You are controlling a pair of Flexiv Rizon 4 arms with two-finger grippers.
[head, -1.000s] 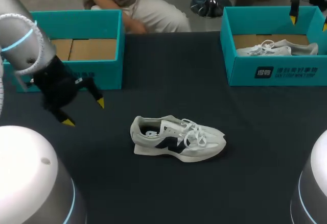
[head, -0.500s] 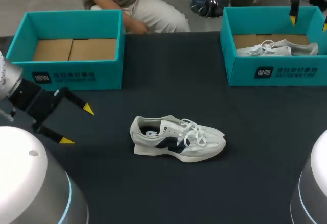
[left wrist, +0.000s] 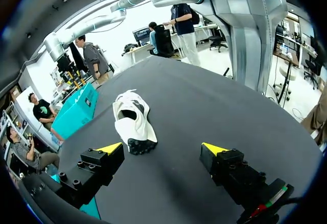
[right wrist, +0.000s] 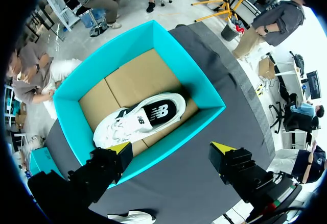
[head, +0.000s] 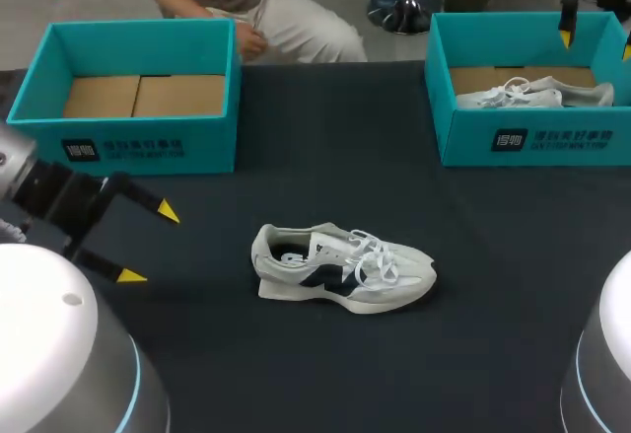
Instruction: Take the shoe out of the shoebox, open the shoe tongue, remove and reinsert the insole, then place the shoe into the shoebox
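A white and grey shoe (head: 340,267) with a dark side mark lies on its sole in the middle of the black table, toe to the right. My left gripper (head: 149,245) hovers open and empty to its left, in front of the left teal shoebox (head: 148,147). In the left wrist view the shoe (left wrist: 134,122) lies heel-first ahead of the open left gripper (left wrist: 162,148). My right gripper (head: 596,40) hangs open above the right teal shoebox (head: 552,140). Straight below the open right gripper (right wrist: 172,148), this shoebox (right wrist: 189,71) holds a second white shoe (right wrist: 140,117).
The left shoebox shows only a bare cardboard floor (head: 143,95). Both boxes stand at the table's far side, with a wide gap of black tabletop (head: 335,127) between them. The right box (left wrist: 76,114) shows beyond the shoe in the left wrist view.
My left arm has drawn back from in front of the left box toward the front left of the table, gripper still open. The shoe and the right arm have not moved.
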